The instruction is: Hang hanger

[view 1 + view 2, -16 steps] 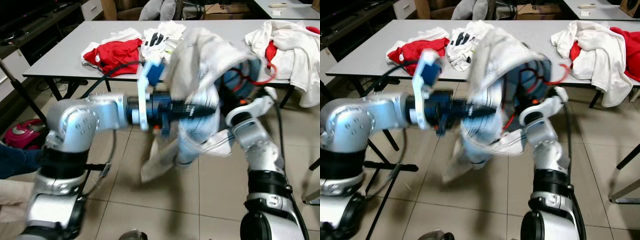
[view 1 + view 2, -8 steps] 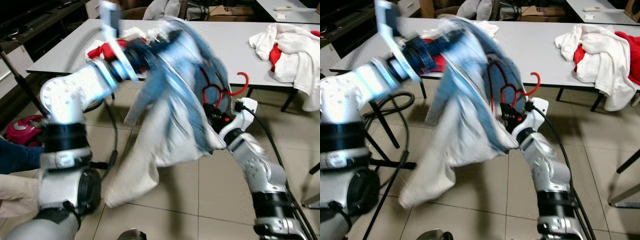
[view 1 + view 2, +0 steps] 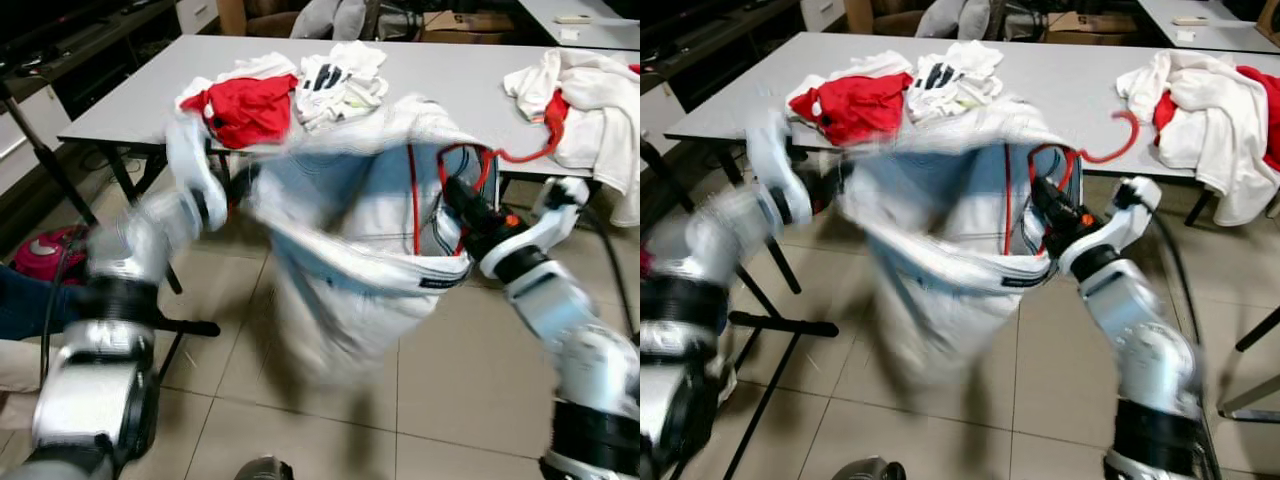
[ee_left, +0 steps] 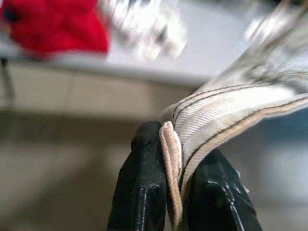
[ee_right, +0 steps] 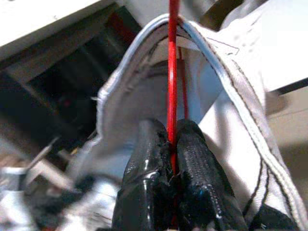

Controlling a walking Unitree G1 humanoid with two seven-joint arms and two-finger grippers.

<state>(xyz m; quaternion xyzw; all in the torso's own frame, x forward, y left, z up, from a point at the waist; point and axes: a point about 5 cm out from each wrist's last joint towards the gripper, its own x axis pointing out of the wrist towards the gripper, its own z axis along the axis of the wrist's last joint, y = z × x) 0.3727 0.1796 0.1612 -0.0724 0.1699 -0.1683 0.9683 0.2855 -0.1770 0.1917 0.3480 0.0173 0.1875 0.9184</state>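
Item one: my left gripper (image 4: 166, 192), centre-left of the head view, clenched on the stitched hem of a pale blue-and-white fabric garment (image 3: 350, 270); my wrist camera shows the folded edge pinched between the two black fingers (image 4: 142, 192).

Item two: my right gripper (image 5: 171, 187), right of centre in the head view, clamped on the thin red plastic hanger (image 3: 470, 160). I see the red bar running straight up between the fingertips, with the garment's seam behind it. The hanger sits inside the garment's opening, and its hook (image 3: 1120, 140) pokes out toward the upper right, in front of the table edge.

Item three: the garment itself, stretched between both grippers in mid-frame, its mouth held wide, the rest hanging down over the beige tiled floor (image 3: 440, 400). This part is blurred.

Item four: long grey table (image 3: 450, 80) across the top of the frame. On it I count a red cloth (image 3: 245, 105) at upper left, a white printed cloth (image 3: 335, 75) just beside it, and a heap of white and red laundry (image 3: 590, 90) at upper right.
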